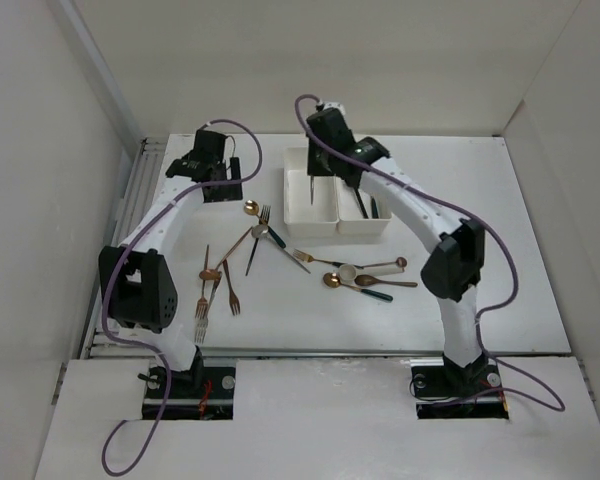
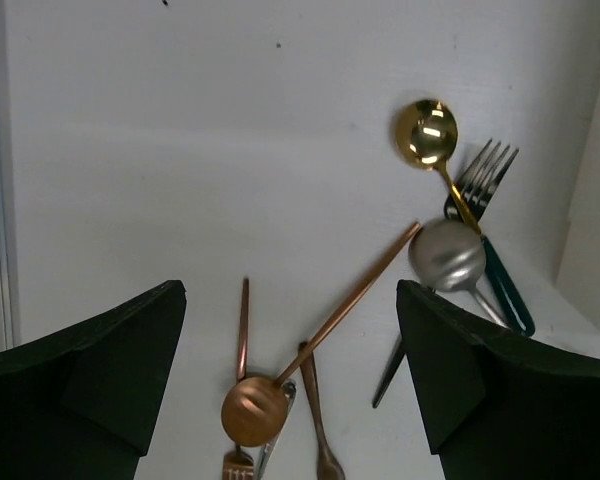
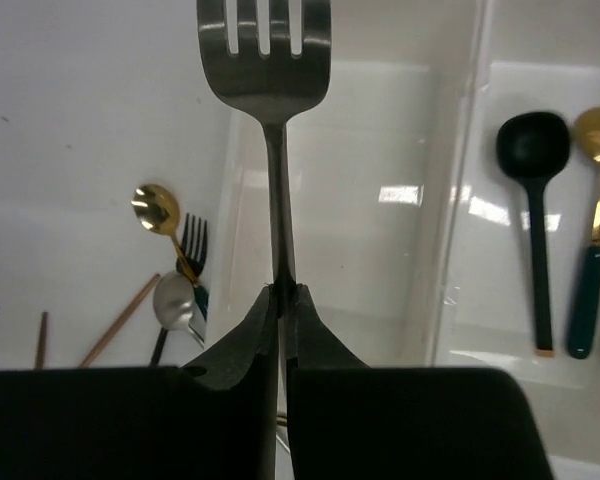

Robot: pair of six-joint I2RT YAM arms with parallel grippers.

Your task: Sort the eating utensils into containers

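While the right claw (image 3: 283, 292) is pinched tight on the stem of a dark fork (image 3: 265, 60), the fork sticks straight out past the fingertips, tines at the far end.

Beyond the tines I see the bare floor of the left bin (image 3: 360, 250). I cannot tell whether the fork is inside the walls or just above them.

Right of this claw, across the shared wall, the right bin (image 3: 500, 90) holds a black spoon (image 3: 532, 150) and a teal-handled gold spoon (image 3: 590, 290). They lie side by side, bowls pointing away from the claw.

Left claw (image 2: 290, 300): jaws stand wide, nothing between them, hanging over the table (image 2: 180, 150).

- Nearest, under the gap: a copper spoon (image 2: 252, 412), bowl toward the claw, handle slanting away toward the right finger.
- Just left of that handle: a thin copper handle (image 2: 244, 320) running straight away from the claw. Its working end shows tines at the frame edge, so the piece is a fork.
- Farther out, ahead of the right finger: a silver spoon (image 2: 446, 254), its bowl over the handle of a gold spoon (image 2: 427, 132).
- Touching that pair on the right: a black-handled fork (image 2: 485, 175).
- The gold bowl is the farthest thing from this claw.

Overhead note: a further group of loose spoons (image 1: 365, 280) lies on the table well short of the right claw, toward the arm bases.
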